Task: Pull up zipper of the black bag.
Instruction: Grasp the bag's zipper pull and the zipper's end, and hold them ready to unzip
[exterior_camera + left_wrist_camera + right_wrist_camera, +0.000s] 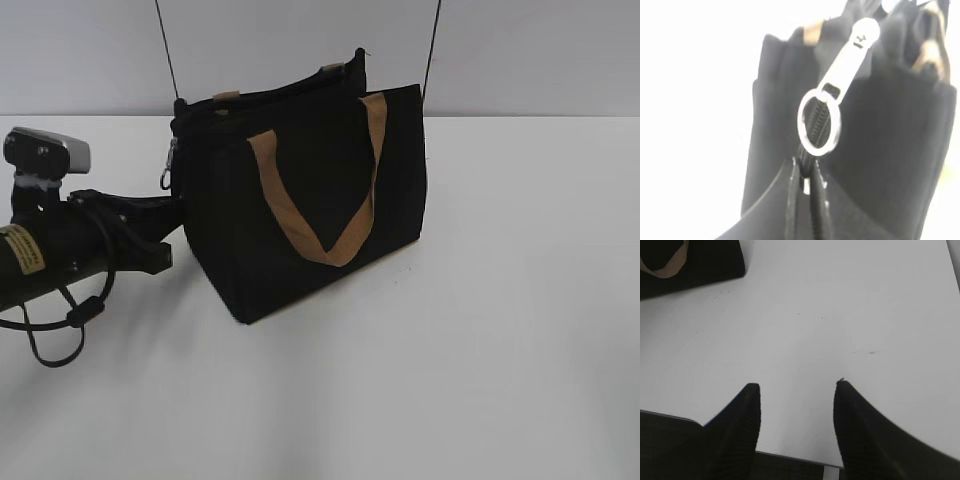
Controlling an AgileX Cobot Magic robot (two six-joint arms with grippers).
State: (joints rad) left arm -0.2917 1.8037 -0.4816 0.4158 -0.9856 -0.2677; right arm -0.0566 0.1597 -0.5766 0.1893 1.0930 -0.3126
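Here the black bag point(305, 200) is seen upright on the white table point(500, 330), its zipper point(840, 82) pull hung slantwise at the bag's left end. The left gripper point(807, 187) is pinched shut below the pull's ring; the right gripper point(797, 390) is held spread.

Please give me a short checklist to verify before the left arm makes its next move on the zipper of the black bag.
1. Black bag stands upright on the table: ok.
2. Zipper pull tab with its ring is in the left wrist view: ok.
3. Left gripper is close below the ring: ok.
4. Left gripper already holds the tab: no.
5. Right gripper is open, away from the bag: ok.
6. Handles are clear of the zipper: ok.
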